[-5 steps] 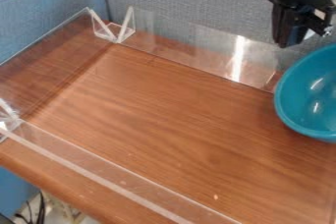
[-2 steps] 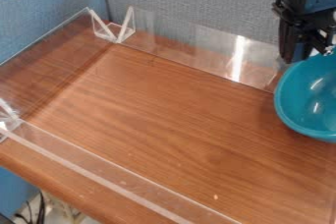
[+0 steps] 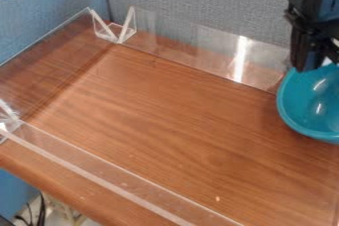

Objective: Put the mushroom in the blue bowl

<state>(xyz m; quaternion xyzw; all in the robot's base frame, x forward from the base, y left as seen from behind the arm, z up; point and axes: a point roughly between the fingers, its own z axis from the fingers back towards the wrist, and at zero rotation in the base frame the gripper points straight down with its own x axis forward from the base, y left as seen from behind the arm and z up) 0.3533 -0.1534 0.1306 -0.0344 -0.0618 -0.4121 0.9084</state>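
Bowl (image 3: 312, 103) at table (image 3: 159, 111) rt edge — tool (image 3: 312, 59) above

Wood-grain tabletop (image 3: 159, 111) is edged by a clear acrylic barrier (image 3: 79, 156); a grey-blue partition wall (image 3: 199, 2) is seen behind.

Black arm upright, gripper (image 3: 314, 61) pointing down, jaws closed

The large round teal-blue glossy plastic bowl (image 3: 312, 103) runs off the right edge, so only its left part shows. Above its rim, the black robot gripper (image 3: 312, 59) is cropped at the top and right; its fingertips blur together, and whatever they may hold cannot be made out.
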